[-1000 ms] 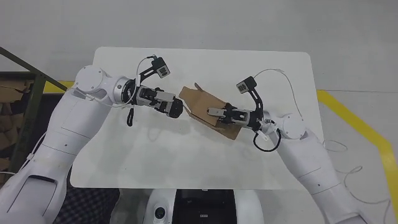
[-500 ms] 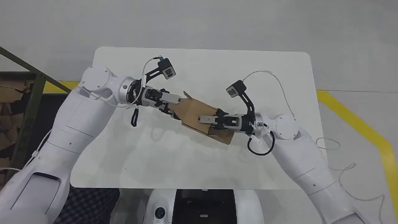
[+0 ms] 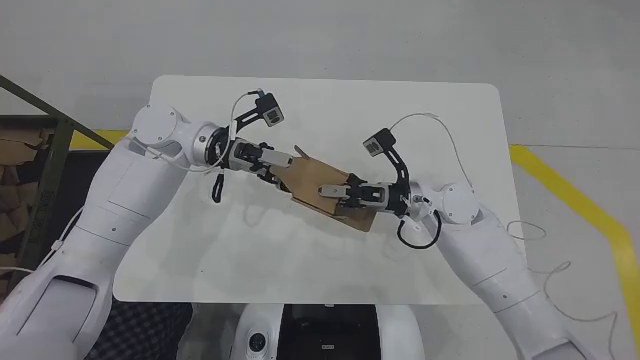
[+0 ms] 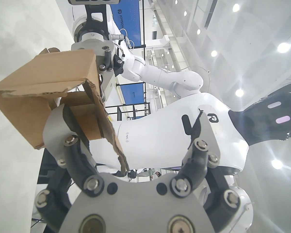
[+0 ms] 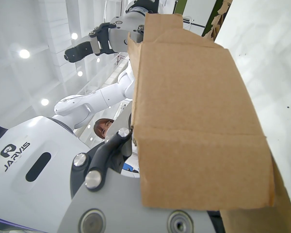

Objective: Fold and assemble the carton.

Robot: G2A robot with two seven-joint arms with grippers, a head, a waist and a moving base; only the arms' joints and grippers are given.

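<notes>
Left claw (image 3: 276, 167), spread apart, sets one finger (image 4: 55, 127) against the carton's (image 3: 318, 182) left end. Right claw (image 3: 337, 192) clamps its right side. Both arms stretch inward over the white desk (image 3: 420, 110).

One brown carton (image 3: 318, 182), one white table (image 3: 430, 110) and two white robot arms: a left arm (image 3: 130, 190) and a right arm (image 3: 485, 255). Each arm carries one gripper, two in all, the left gripper (image 3: 280, 165) and the right gripper (image 3: 337, 191). Two wrist cameras on black brackets are counted as well, the left camera (image 3: 265, 112) and the right camera (image 3: 377, 143). One thin white cable (image 3: 455, 125) loops off the right arm. On the floor beyond the table: one yellow stripe (image 3: 565, 182) and one dark green rail (image 3: 45, 110). Cardboard scraps (image 3: 18, 150) by that rail are too jumbled to count.
</notes>
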